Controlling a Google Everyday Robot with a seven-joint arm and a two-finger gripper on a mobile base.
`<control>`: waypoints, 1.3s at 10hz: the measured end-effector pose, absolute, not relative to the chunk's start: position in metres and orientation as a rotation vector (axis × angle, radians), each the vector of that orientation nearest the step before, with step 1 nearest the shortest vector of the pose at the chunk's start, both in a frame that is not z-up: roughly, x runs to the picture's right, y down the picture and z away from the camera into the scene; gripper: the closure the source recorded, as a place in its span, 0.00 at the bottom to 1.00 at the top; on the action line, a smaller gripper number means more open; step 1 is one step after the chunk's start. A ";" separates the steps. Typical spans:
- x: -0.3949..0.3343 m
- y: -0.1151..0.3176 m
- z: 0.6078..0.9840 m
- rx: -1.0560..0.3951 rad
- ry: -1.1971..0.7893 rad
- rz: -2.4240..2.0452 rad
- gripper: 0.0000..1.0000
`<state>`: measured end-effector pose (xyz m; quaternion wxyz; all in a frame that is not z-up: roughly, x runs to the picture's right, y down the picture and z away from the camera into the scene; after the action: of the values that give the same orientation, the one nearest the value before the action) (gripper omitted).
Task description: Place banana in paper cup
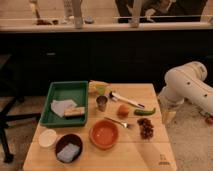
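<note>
The pale yellow banana (125, 99) lies slanted on the wooden table (150, 155), right of the small metal cup (101, 103). The white paper cup (48, 137) stands at the table's front left corner, beside a dark bowl (68, 147) that holds a blue sponge. My white arm (187, 85) curves in from the right. Its gripper (167, 116) hangs off the table's right edge, well away from the banana and far from the cup. It is open and holds nothing.
A green tray (65, 91) with a white cloth and a block sits at the back left. An orange bowl (104, 134), a fork (119, 122), an orange fruit (123, 110), a green vegetable (145, 111), grapes (146, 128) and a yellow item (97, 87) crowd the table's middle.
</note>
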<state>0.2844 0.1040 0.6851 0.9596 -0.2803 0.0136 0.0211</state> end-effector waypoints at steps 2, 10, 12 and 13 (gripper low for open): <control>0.274 0.102 0.689 -0.580 0.018 0.045 0.20; 0.159 0.081 0.718 -0.467 -0.195 0.162 0.20; 0.140 0.071 0.729 -0.437 -0.231 0.180 0.20; 0.139 0.070 0.729 -0.436 -0.232 0.180 0.20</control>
<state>0.1388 0.0705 0.7287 0.9657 -0.2155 -0.1147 0.0888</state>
